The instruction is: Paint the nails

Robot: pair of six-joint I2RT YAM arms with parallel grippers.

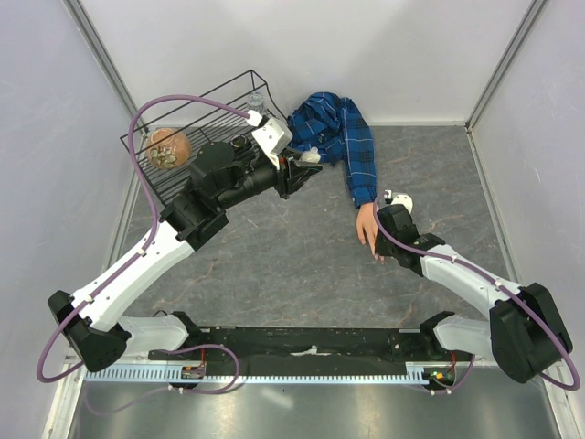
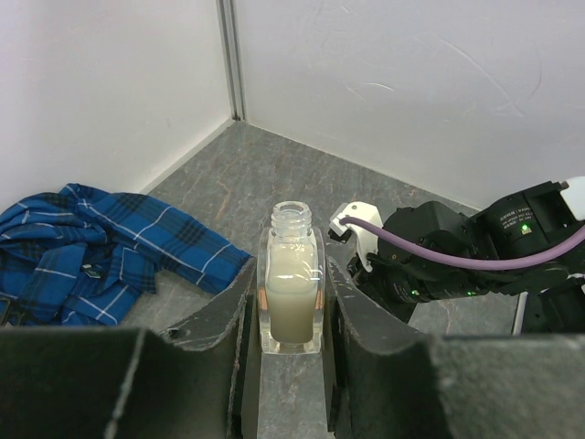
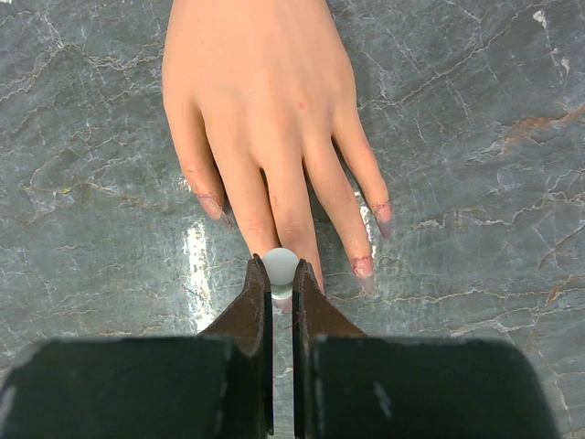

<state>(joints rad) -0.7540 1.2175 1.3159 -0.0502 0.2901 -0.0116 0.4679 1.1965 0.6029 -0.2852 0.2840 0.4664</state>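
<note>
The nails (image 3: 363,267) tip a mannequin hand (image 3: 265,110) lying palm-down at 3 o'clock on the bench (image 1: 292,265), spread flat for access. The right fingers (image 3: 259,291) pinch the white brush cap (image 3: 281,264) over the middle fingertip, hiding its nail. Toward 12 o'clock, the left fingers (image 2: 239,320) clamp the open bottle (image 2: 291,293) upright, probably so nothing spills and the brush can dip again.

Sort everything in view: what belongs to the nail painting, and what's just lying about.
Job: nails; hand; open bottle, clamped in left gripper; white cap, clamped in right gripper over a fingertip.
Lying about: wire basket; round brown thing inside it; plaid sleeve.
</note>
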